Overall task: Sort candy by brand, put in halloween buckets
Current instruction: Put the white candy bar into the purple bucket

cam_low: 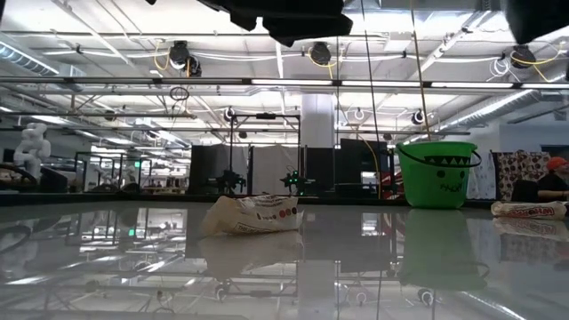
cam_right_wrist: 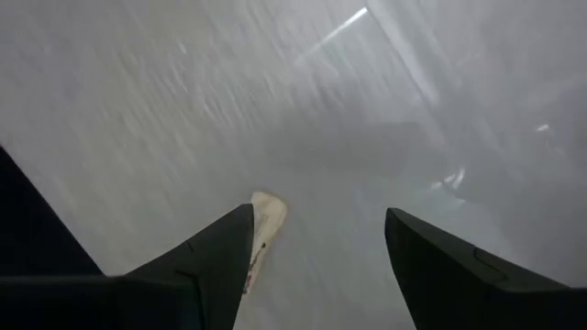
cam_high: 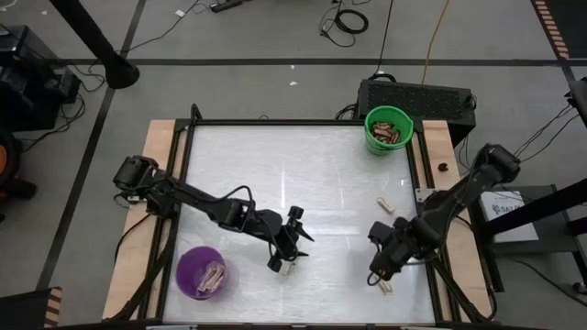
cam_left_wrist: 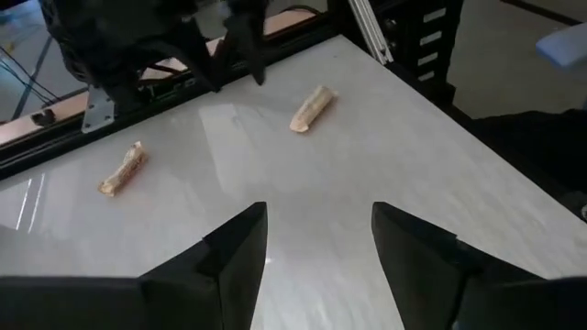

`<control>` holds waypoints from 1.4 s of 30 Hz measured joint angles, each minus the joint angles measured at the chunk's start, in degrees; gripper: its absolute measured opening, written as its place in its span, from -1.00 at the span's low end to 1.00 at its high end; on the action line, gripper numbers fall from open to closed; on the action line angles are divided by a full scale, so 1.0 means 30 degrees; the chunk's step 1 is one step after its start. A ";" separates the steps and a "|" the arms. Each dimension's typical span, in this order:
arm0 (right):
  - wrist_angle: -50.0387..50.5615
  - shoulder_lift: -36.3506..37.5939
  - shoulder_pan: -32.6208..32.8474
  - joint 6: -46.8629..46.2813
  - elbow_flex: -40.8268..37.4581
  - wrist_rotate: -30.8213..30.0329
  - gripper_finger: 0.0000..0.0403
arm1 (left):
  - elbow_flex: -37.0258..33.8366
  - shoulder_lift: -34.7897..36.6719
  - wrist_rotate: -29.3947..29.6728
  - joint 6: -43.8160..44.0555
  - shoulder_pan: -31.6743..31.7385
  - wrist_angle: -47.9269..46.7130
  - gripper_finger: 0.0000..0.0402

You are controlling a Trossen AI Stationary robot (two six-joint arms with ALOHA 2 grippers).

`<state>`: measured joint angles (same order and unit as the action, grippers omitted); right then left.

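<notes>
Candy [cam_right_wrist: 264, 225] is seen right beside one finger of the spread right gripper [cam_right_wrist: 316, 252], off-centre, long axis roughly along the fingers. Left gripper [cam_left_wrist: 319, 243] is spread too, farther off.

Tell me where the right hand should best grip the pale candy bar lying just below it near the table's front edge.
Probably across the middle of the pale candy bar, coming straight down from above. It lies flat on the table, long and narrow. The open right hand already hovers over it, one finger beside its end, so the fingers should straddle its short width.
</notes>
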<state>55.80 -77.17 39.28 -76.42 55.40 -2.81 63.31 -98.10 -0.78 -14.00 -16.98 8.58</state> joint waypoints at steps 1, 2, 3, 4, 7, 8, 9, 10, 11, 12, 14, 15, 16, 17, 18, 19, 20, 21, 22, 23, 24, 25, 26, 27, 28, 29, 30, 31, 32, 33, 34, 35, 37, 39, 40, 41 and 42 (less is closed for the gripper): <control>0.0032 -0.0137 0.0300 -0.0258 -0.0007 -0.0030 0.18 | 0.0000 0.0000 0.0008 0.0000 0.0048 0.0059 0.02; 0.0039 -0.0273 0.0552 -0.0504 -0.0007 -0.0037 0.18 | 0.0000 0.0000 0.0029 0.0000 0.0110 0.0038 0.02; 0.0046 -0.0375 0.0781 -0.0792 -0.0007 -0.0037 0.18 | 0.0000 0.0000 0.0071 0.0000 0.0145 0.0037 0.02; 0.0046 -0.0476 0.1024 -0.1084 -0.0007 -0.0036 0.18 | 0.0000 0.0000 0.0073 0.0000 0.0199 0.0019 0.02; 0.0058 -0.0707 0.1671 -0.2232 -0.0007 -0.0040 0.18 | 0.0000 0.0000 0.0076 0.0027 0.0287 0.0018 0.02; 0.0078 -0.0792 0.1893 -0.2657 -0.0007 -0.0037 0.18 | 0.0000 0.0000 0.0080 0.0036 0.0304 0.0019 0.02; 0.0083 -0.0875 0.2109 -0.3034 -0.0007 -0.0044 0.18 | 0.0000 0.0000 0.0080 0.0038 0.0307 -0.0013 0.02; 0.0090 -0.0932 0.2287 -0.3349 -0.0007 -0.0037 0.18 | 0.0000 0.0000 0.0080 0.0044 0.0307 -0.0028 0.02; 0.0093 -0.1048 0.2478 -0.3567 -0.0007 -0.0044 0.18 | 0.0000 0.0000 0.0080 0.0044 0.0307 -0.0028 0.02; 0.0152 -0.1140 0.2617 -0.3713 -0.0007 -0.0037 0.18 | 0.0000 0.0000 0.0080 0.0047 0.0307 -0.0047 0.02; 0.0372 -0.1437 0.2886 -0.3795 -0.0007 -0.0030 0.18 | 0.0000 0.0000 0.0080 0.0116 0.0307 -0.0207 0.02; 0.0398 -0.1606 0.2925 -0.3880 -0.0007 0.0061 0.18 | 0.0000 0.0000 0.0075 0.0390 0.0306 -0.0289 0.02; 0.0279 -0.1819 0.2979 -0.4034 -0.0007 0.0140 0.18 | 0.0000 0.0000 0.0081 0.0629 0.0293 -0.0372 0.02; -0.0060 -0.2102 0.3006 -0.4150 -0.0007 0.0372 0.18 | 0.0000 0.0000 0.0105 0.0937 0.0293 -0.0431 0.02; -0.0631 -0.2396 0.3023 -0.4185 -0.0007 0.0577 0.18 | 0.0000 0.0000 0.0206 0.1028 0.0293 -0.0503 0.02; -0.1342 -0.2722 0.3054 -0.4075 -0.0007 0.0617 0.18 | 0.0000 0.0000 0.0310 0.1056 0.0293 -0.0623 0.02; -0.2151 -0.3053 0.3057 -0.3731 -0.0007 0.0757 0.18 | 0.0000 0.0000 0.0363 0.1064 0.0293 -0.0720 0.02; -0.2864 -0.3368 0.3050 -0.3266 -0.0007 0.0962 0.18 | 0.0000 0.0000 0.0376 0.1064 0.0293 -0.0749 0.02; -0.3493 -0.3687 0.3035 -0.2899 -0.0007 0.1146 0.18 | 0.0000 0.0000 0.0396 0.1064 0.0293 -0.0746 0.02; -0.3976 -0.4021 0.2990 -0.2719 -0.0007 0.1424 0.18 | 0.0000 0.0000 0.0424 0.1064 0.0293 -0.0737 0.02; -0.4254 -0.4324 0.2931 -0.2594 -0.0007 0.1677 0.18 | 0.0000 0.0000 0.0453 0.1064 0.0293 -0.0710 0.02; -0.4309 -0.4642 0.2911 -0.2606 -0.0007 0.1986 0.18 | 0.0000 0.0000 0.0535 0.1064 0.0293 -0.0699 0.02; -0.4232 -0.4920 0.2911 -0.2765 -0.0007 0.2303 0.18 | 0.0000 0.0000 0.0619 0.1071 0.0293 -0.0706 0.02; -0.4181 -0.5199 0.2911 -0.2844 -0.0007 0.2646 0.18 | 0.0000 0.0000 0.0660 0.1064 0.0293 -0.0706 0.02; -0.4236 -0.5486 0.2911 -0.2850 -0.0007 0.2927 0.18 | 0.0000 0.0000 0.0725 0.1066 0.0293 -0.0698 0.02; -0.4359 -0.5752 0.2911 -0.2833 -0.0007 0.3130 0.18 | 0.0000 0.0000 0.0783 0.1071 0.0293 -0.0691 0.02; -0.4484 -0.6024 0.2911 -0.2816 -0.0007 0.3416 0.18 | 0.0000 0.0000 0.0822 0.1071 0.0293 -0.0695 0.02; -0.4688 -0.6250 0.2911 -0.2820 -0.0014 0.3657 0.18 | 0.0000 0.0000 0.0841 0.1071 0.0293 -0.0698 0.02; -0.4956 -0.6447 0.2911 -0.2778 -0.0015 0.3938 0.18 | 0.0000 0.0000 0.0847 0.1071 0.0293 -0.0697 0.02; -0.5279 -0.6585 0.2911 -0.2708 -0.0015 0.4212 0.18 | 0.0000 0.0000 0.0852 0.1071 0.0293 -0.0691 0.02; -0.5546 -0.6726 0.2911 -0.2650 -0.0015 0.4448 0.17 | 0.0000 0.0000 0.0852 0.1071 0.0293 -0.0691 0.02; -0.5752 -0.6825 0.2911 -0.2521 -0.0015 0.4626 0.15 | 0.0000 0.0000 0.0852 0.1077 0.0293 -0.0691 0.02; -0.5953 -0.6855 0.2911 -0.2117 -0.0022 0.4898 0.08 | 0.0000 0.0000 0.0852 0.1078 0.0293 -0.0691 0.02; -0.6107 -0.6855 0.2897 -0.1965 -0.0015 0.4990 -0.04 | 0.0000 0.0000 0.0852 0.1088 0.0293 -0.0687 0.02; -0.6060 -0.6855 0.2890 -0.1911 -0.0015 0.5004 -0.11 | 0.0000 0.0000 0.0852 0.1102 0.0293 -0.0691 0.02; -0.6088 -0.6855 0.2889 -0.1834 -0.0015 0.5054 -0.19 | 0.0000 -0.0015 0.0852 0.1129 0.0293 -0.0684 0.02; -0.6147 -0.6855 0.2889 -0.1804 -0.0015 0.5088 -0.27 | 0.0000 -0.0036 0.0852 0.1129 0.0293 -0.0684 0.02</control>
<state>37.36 -97.73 47.94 -81.83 55.35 12.46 63.31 -98.21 1.78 -10.61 -16.10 6.52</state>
